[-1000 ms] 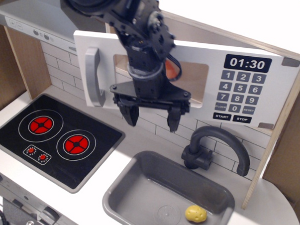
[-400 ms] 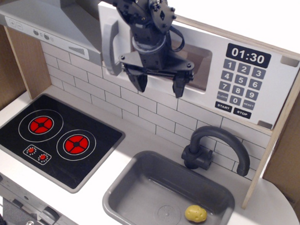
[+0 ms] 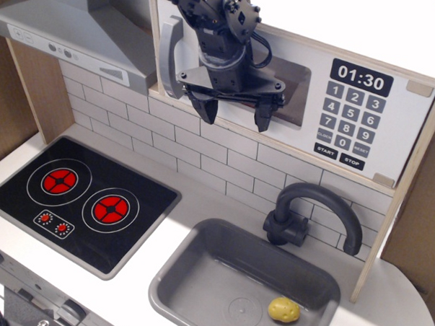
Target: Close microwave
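The gripper (image 3: 234, 112) hangs spread wide and empty in front of the microwave (image 3: 292, 101), whose door looks flush, perhaps fully shut; the keypad (image 3: 351, 122) sits at its 3 o'clock

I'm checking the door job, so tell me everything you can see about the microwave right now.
The microwave is a toy of pale wood, set in the upper cabinet above the white tiled wall and the sink. Its wide white door looks shut, or very nearly, against the front. A grey vertical handle stands at the door's left edge, with a rectangular window beside it, partly hidden by the arm. On the right a black keypad shows 01:30, white digits, START and STOP. The open gripper hangs before the door's lower edge; contact cannot be told.
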Available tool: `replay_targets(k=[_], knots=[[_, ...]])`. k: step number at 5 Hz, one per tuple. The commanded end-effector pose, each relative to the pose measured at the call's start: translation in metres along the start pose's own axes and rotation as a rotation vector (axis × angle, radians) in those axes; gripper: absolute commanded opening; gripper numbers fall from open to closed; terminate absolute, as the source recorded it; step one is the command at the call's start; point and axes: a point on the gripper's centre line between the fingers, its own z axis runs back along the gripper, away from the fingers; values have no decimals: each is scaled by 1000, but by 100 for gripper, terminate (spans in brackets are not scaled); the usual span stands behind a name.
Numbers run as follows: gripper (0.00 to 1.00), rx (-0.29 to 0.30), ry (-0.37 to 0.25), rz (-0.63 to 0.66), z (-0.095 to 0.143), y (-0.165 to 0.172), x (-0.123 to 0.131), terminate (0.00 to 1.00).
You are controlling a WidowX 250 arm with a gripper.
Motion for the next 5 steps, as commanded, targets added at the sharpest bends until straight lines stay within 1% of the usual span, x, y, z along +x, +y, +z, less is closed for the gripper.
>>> replay_targets(k=[1,2,3,4,5], knots=[[100,3,-40,26,19,10,10,0],[100,38,69,39,32,20,-15,0],[100,84,153,57,36,25,-30,0],[100,84,153,57,36,25,-30,0],[100,84,153,57,36,25,-30,100]])
